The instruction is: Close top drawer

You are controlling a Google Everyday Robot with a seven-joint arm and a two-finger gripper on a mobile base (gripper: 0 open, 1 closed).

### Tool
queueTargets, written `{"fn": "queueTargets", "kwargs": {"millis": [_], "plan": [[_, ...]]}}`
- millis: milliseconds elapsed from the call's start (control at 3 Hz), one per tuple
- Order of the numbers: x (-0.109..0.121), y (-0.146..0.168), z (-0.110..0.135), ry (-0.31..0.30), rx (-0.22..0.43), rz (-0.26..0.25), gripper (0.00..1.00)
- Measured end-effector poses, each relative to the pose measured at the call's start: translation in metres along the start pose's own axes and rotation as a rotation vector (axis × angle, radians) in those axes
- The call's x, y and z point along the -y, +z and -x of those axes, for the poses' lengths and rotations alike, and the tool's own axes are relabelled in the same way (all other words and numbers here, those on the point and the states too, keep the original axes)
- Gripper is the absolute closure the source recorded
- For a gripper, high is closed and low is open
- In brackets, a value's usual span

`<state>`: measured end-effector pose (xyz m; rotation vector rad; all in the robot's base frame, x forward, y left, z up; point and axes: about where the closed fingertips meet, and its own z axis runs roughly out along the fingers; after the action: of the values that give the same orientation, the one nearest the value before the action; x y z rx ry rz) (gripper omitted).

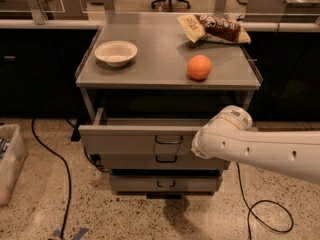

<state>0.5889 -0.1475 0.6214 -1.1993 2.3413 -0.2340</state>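
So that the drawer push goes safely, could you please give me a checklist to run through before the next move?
1. Top drawer needs closing: ok, it stands pulled out past the two lower drawers.
2. Arm at the drawer front: ok, its white end sits before the right part of the front.
3. Hand touching the front: cannot tell, the hand is hidden behind the arm's end.
4. Nothing sticking up out of the drawer: cannot tell, its inside hardly shows.
5. Orange, bowl and snack bag out of the drawer's way: ok, all lie on the cabinet top.
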Motion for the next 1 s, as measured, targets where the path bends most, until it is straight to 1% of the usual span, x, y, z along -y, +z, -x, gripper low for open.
{"fn": "queueTargets", "kwargs": {"millis": [333, 667, 1000], "plan": [[0.0486, 0.0152, 0.0100, 0.073, -0.007, -0.091, 1.00], [0.0544, 0.0138, 0.0116, 0.106, -0.001, -0.108, 1.00], [0.0545, 0.0139, 0.0117, 0.106, -0.001, -0.108, 1.00]]}}
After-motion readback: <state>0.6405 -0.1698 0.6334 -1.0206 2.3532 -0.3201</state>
